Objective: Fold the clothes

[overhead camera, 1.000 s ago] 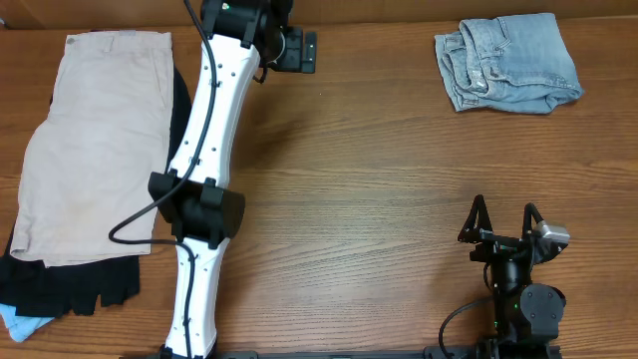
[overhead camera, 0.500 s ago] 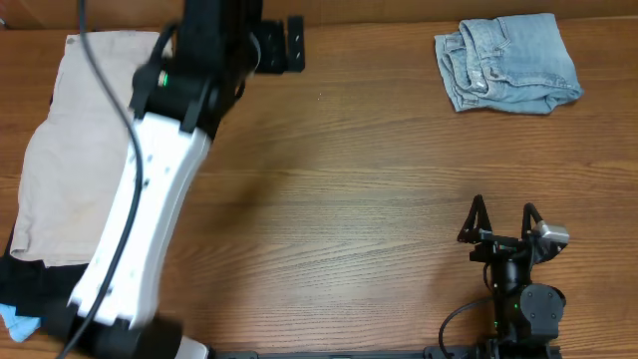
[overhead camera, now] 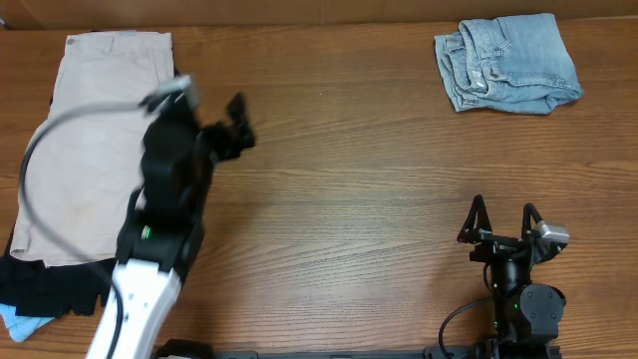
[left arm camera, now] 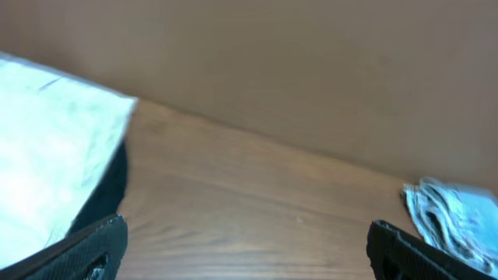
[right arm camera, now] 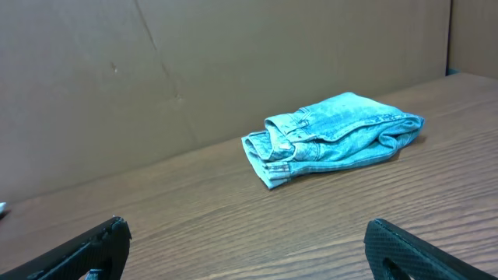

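Beige shorts (overhead camera: 85, 140) lie flat at the table's left, on top of a black garment (overhead camera: 60, 289) with a light blue one (overhead camera: 18, 321) under it. The beige shorts also show in the left wrist view (left arm camera: 47, 148). Folded light-blue jeans (overhead camera: 508, 62) lie at the far right; they also show in the right wrist view (right arm camera: 334, 140) and at the left wrist view's right edge (left arm camera: 459, 218). My left gripper (overhead camera: 237, 125) is open and empty, above bare wood right of the shorts. My right gripper (overhead camera: 503, 221) is open and empty at the front right.
A brown cardboard wall (right arm camera: 194, 70) runs behind the table's far edge. Bare wood (overhead camera: 369, 170) stretches between the two clothes piles.
My left arm has pulled back from the far edge toward the front left, its gripper now higher and nearer the shorts. The right arm has not moved.
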You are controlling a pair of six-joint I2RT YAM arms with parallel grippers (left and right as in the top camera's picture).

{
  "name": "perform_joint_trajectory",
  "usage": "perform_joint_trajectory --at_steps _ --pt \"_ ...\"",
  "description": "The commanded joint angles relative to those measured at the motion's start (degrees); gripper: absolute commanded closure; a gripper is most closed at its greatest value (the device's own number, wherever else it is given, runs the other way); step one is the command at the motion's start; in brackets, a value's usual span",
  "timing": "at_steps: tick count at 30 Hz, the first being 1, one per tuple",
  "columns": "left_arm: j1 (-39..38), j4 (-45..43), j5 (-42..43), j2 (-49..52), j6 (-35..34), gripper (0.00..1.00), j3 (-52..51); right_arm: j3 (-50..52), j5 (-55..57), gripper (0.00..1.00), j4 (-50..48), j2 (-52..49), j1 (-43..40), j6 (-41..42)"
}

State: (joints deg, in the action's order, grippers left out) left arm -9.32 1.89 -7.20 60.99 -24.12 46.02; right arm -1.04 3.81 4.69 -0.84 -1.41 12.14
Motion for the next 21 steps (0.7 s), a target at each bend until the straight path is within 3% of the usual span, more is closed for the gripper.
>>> perform_joint_trajectory --at_steps 1,6,17,21 --pt "4.39 -4.42 2.73 -6.6 -6.67 0.0 -11.56 0.59 -0.09 0.0 -0.28 0.68 0.33 -0.2" --pt "8.68 -9.9 4.26 -16.24 -9.25 0.0 -24.74 0.59 -0.09 0.0 -0.28 0.68 0.33 -0.2" --pt "8.98 -23.26 0.33 -32.65 -9.51 0.0 -45.03 0.59 -0.07 0.0 -0.28 0.68 0.33 -0.2" --pt "8.96 -19.82 0.17 -37.86 -9.25 0.0 -45.75 0.59 -0.07 0.0 -0.28 0.68 0.33 -0.2"
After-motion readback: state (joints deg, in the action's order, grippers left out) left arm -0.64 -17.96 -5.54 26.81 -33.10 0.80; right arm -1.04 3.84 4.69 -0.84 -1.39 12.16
